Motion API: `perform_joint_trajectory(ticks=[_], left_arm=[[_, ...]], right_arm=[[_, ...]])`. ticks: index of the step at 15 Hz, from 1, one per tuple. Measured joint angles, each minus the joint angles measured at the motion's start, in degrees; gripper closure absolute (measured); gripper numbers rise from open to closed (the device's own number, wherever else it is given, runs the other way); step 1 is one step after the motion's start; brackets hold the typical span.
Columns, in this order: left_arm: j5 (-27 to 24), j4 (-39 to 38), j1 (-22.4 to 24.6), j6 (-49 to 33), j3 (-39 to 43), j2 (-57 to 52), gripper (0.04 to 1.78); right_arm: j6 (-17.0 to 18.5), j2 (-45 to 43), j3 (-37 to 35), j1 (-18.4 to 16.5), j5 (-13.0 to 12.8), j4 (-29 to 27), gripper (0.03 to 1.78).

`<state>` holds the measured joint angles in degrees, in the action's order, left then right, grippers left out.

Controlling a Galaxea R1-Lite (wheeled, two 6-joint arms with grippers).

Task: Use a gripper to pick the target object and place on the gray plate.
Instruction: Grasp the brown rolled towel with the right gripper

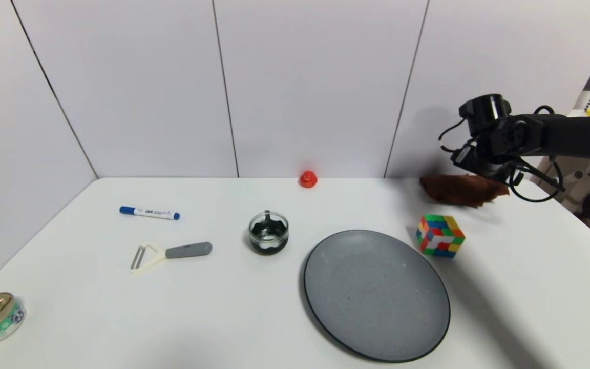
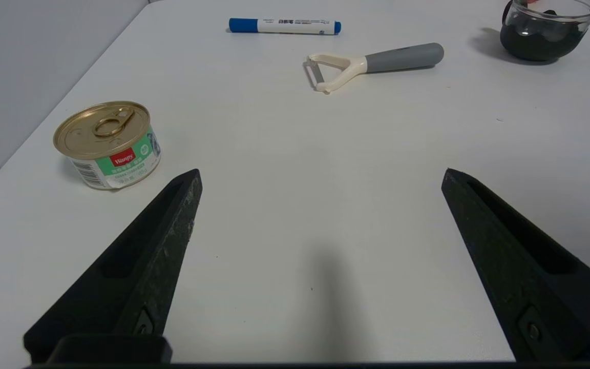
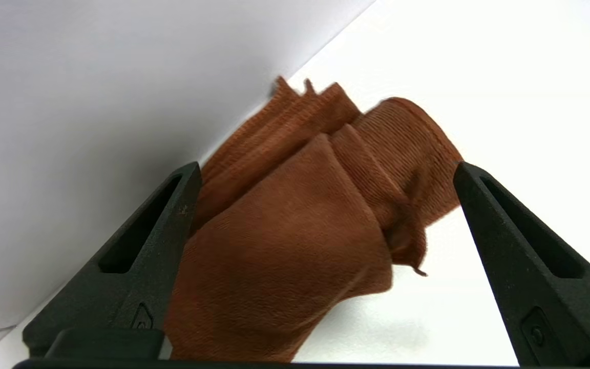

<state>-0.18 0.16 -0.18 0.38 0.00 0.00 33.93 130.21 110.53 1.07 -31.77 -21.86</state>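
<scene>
A: Step? Approach to grasp. Right end effector (image 1: 484, 171) is at the brown towel (image 1: 463, 189), far back on the worktop (image 1: 233, 318), roughly 1 o'clock from the gray plate (image 1: 377, 294) in the head view, close to the back wall.

B: Fingers?

A: Spread wide. The wrist view has one finger on each side of the towel (image 3: 300, 220), and I judge nothing is pinched yet. The towel looks bunched and folded, resting on the worktop as far as I can tell.

B: Next move?

A: Probably settle a bit, close on the thick fold, lift, then carry toward 7 o'clock over the puzzle cube (image 1: 440, 235) to the plate. It needs clearance over the cube. Soft cloth may trail, so lift high.

B: Left arm?

A: Parked. Left end effector (image 2: 320, 215) is open wide over bare worktop near the tin can (image 2: 105, 143).

B: View differences?

A: Only the head view shows the plate, the cube, the small red object (image 1: 308, 179) at the wall, and how far the towel is from the plate. The right wrist view alone shows the finger straddle and the towel folds. The left wrist view gives the marker (image 2: 285, 25), peeler (image 2: 372, 64) and glass bowl (image 2: 548, 28) up close; no towel there.
</scene>
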Motion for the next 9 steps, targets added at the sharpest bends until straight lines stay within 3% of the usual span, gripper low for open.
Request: perform_joint_trajectory(ticks=[4, 9], left_arm=[[0.0, 0.0, 0.0, 0.0, 0.0, 0.0, 0.13], [0.0, 0.0, 0.0, 0.0, 0.0, 0.0, 0.13]], right_arm=[[3.9, -0.2, -0.9, 0.1, -0.1, -4.7, 0.11], [8.6, 0.5, -1.1, 0.5, 0.1, -5.6, 0.11]])
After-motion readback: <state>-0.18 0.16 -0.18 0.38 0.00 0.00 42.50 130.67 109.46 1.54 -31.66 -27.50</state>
